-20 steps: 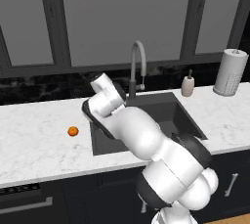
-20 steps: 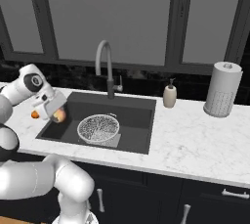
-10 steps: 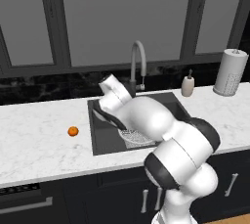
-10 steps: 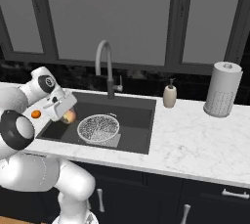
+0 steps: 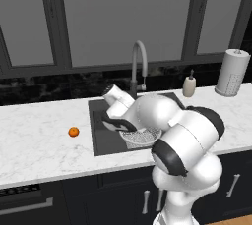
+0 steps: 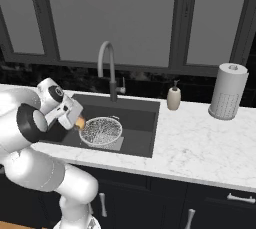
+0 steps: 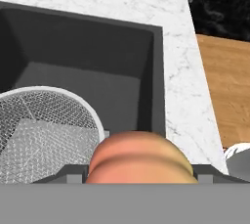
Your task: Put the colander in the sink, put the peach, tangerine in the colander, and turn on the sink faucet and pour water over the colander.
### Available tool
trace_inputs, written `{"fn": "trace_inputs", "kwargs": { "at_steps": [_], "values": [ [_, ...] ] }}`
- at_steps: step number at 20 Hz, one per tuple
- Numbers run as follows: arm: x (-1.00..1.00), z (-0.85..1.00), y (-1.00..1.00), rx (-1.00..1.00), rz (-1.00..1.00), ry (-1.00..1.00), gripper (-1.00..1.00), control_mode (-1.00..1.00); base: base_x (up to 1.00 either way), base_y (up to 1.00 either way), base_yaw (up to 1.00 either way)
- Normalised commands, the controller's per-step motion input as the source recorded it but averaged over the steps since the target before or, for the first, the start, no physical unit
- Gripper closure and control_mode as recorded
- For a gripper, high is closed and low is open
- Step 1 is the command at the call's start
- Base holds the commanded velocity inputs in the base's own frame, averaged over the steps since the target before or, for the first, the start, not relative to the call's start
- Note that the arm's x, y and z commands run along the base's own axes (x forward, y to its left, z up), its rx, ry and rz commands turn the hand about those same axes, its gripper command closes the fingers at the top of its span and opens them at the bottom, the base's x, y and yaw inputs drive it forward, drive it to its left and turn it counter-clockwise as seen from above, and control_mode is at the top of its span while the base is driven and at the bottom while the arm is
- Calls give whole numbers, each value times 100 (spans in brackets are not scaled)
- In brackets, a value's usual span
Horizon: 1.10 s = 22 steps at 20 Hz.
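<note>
We are in the middle of carrying the peach to the colander, and doing it well means bringing it further in over the bowl before letting go, since a drop at the rim could send the fruit rolling off onto the floor of the sink. Starting with the largest things: the white marble bench carries the dark sink, with the sink faucet arched at its back edge and no water running from it. The colander sits on the sink floor toward the front, its mesh bowl bare inside as far as we can see in the hand view. The claw hangs low over the sink just beside the colander's rim, on the side nearer the arm, and it is closed around the peach, which sits between its tips at the bottom of the hand view. From there the peach appears to lie at the rim's edge, not yet over the middle, though the close angle makes this hard to judge, so we would ease it inward and lower it before opening. The tangerine lies alone on the bench, well apart from the claw on the far side of the sink's edge, and is the smallest thing left to fetch.
</note>
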Motion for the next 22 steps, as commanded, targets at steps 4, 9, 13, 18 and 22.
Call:
{"fn": "trace_inputs", "kwargs": {
  "at_steps": [4, 9, 13, 18, 22],
  "values": [
    [44, -28, -20, -2, 16, 5, 100, -100, 0, 0, 0],
    [44, -42, -10, 0, 10, 0, 100, -100, 0, 0, 0],
    [32, -39, -1, 3, 0, -3, 100, -100, 0, 0, 0],
    [35, -36, -3, 2, 0, -1, 100, -100, 0, 0, 0],
    [33, -37, -18, 3, 0, -1, 100, -100, 0, 0, 0]
  ]
}}
